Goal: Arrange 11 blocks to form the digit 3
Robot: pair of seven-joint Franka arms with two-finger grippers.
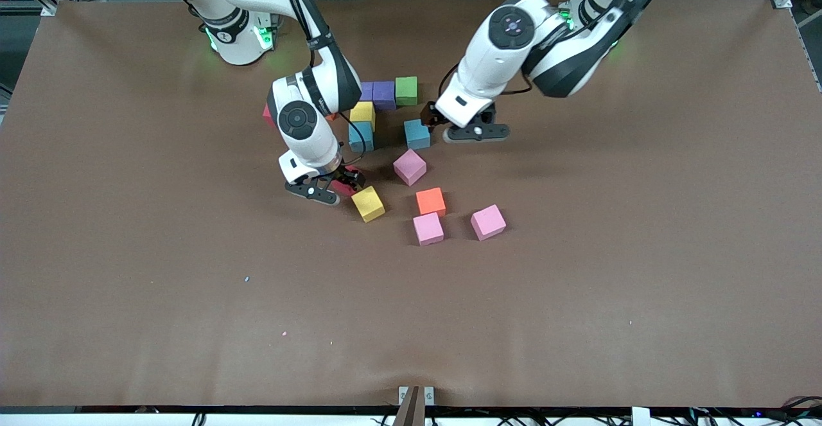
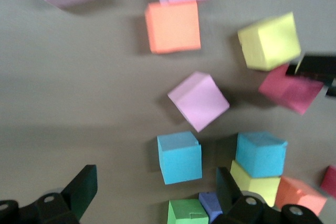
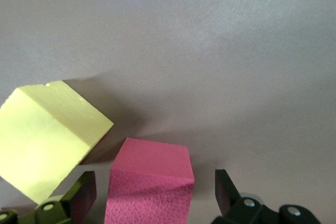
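Brown table [image 1: 128, 252], tiny specks [image 1: 246, 279].

You can see only a corner of the red block [image 1: 268, 115] past the right arm [image 1: 302, 121], which also hides most of an orange block [image 2: 300, 194]. The deep pink block [image 3: 149, 187] is cut off by the right wrist view's edge.

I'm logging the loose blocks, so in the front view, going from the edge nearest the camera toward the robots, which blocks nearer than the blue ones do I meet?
Pink block and, level with it, another pink block → yellow block, about level with the orange block → tilted pink block.
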